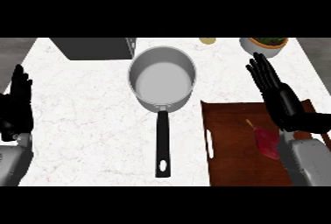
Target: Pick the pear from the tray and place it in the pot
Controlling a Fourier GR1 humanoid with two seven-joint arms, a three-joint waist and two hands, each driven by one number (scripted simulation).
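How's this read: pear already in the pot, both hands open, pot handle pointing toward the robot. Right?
No. Head view shows the pear on the tray, by the open right hand, not in the pot. The left hand is open too, and the pot handle points toward the robot.

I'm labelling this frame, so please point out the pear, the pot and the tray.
pear [267,142]: head view, on the middle of its red body.
pot [161,81]: head view, on its bare grey inner base.
tray [236,151]: head view, on bare brown wood left of the pear.
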